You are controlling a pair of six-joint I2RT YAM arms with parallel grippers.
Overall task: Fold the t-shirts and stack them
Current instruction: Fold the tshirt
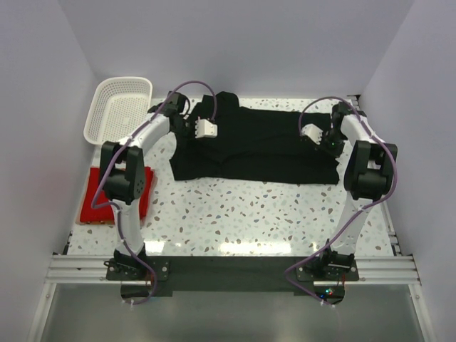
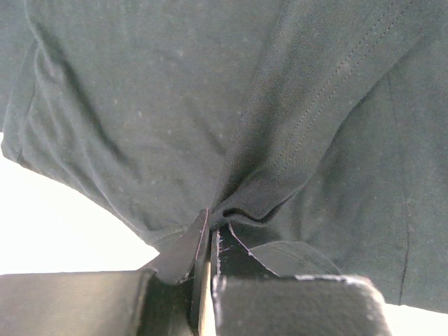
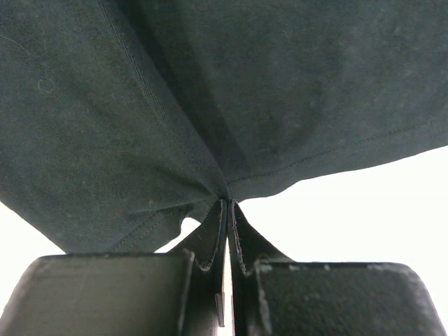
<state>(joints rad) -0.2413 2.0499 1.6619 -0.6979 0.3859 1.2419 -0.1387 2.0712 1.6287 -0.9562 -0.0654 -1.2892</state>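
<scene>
Softly puckered matte-black t-shirt [image 1: 256, 146], folds pinched in left hand [image 2: 210, 229], right hand [image 3: 227, 204].

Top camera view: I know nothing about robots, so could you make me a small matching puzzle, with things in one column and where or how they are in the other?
Things
1. black t-shirt
2. red t-shirt
3. white basket
4. right gripper

Place or state
A. at the far left corner of the table
B. shut, pinching dark cloth
C. spread across the far middle
D. flat at the left edge, partly under the left arm

Pairs: 1-C, 2-D, 3-A, 4-B
</scene>
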